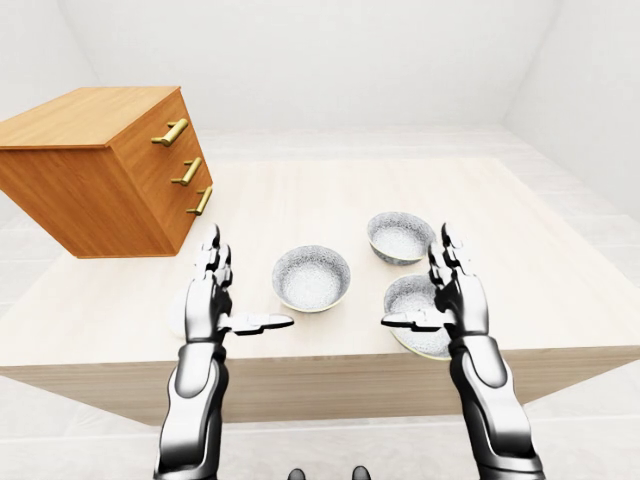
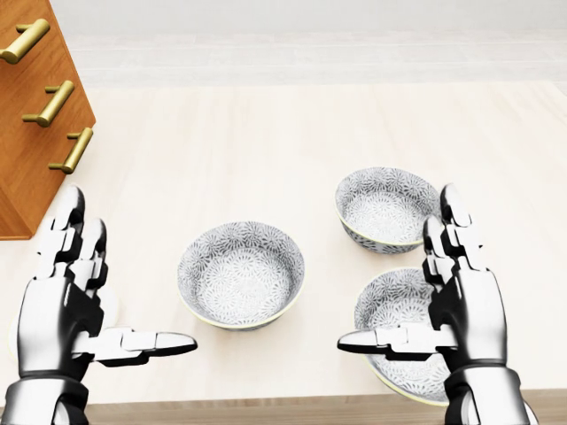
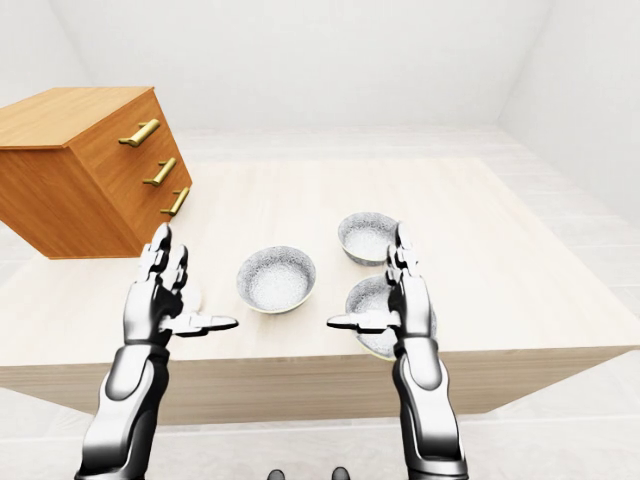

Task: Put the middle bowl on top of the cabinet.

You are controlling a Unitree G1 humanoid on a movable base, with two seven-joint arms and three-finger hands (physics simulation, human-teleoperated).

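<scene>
The bowl [image 2: 241, 274] (grey floral pattern, pale rim) sits upright on the bench [image 2: 266, 142]. The wooden, brass-handled cabinet [image 1: 95, 185] stands well apart, upper left in the head view.

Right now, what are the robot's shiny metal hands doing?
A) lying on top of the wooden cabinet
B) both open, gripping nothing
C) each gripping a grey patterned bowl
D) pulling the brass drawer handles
B: in the head view the left hand and right hand show spread fingers either side of a grey patterned bowl, closed round nothing.
</scene>
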